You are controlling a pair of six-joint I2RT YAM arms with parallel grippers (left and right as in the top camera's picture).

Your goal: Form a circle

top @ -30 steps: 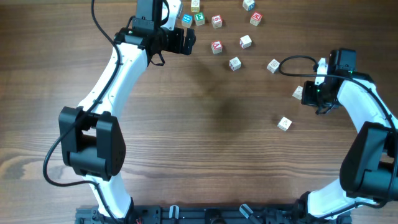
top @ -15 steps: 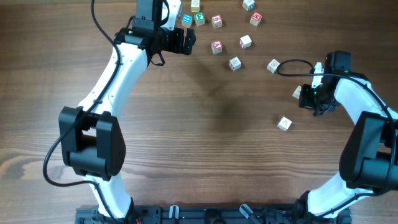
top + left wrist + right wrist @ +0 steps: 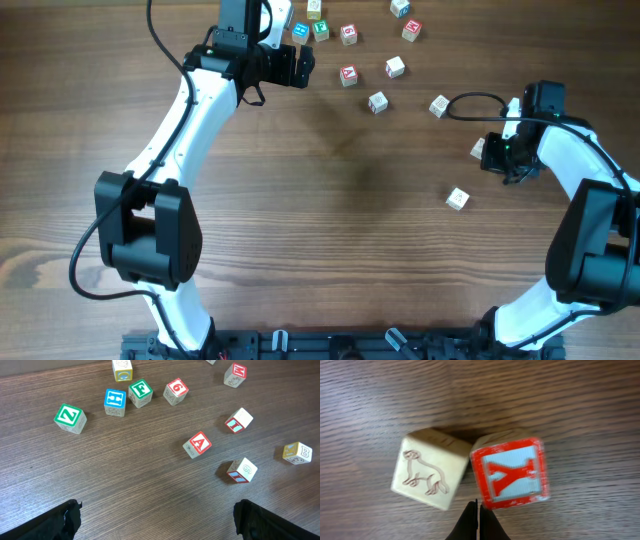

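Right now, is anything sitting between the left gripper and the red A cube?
Nothing visible. Only bare table lies between the open left gripper and the red A cube. The cube nearest it sits off to the right.

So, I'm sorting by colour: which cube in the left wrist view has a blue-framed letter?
The H cube, beside the green F cube; every other letter there is framed green, red or yellow.

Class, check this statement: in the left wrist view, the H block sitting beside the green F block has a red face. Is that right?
Not quite. The H block has a blue face, not red, as the left wrist view shows. It does sit beside the green F block.
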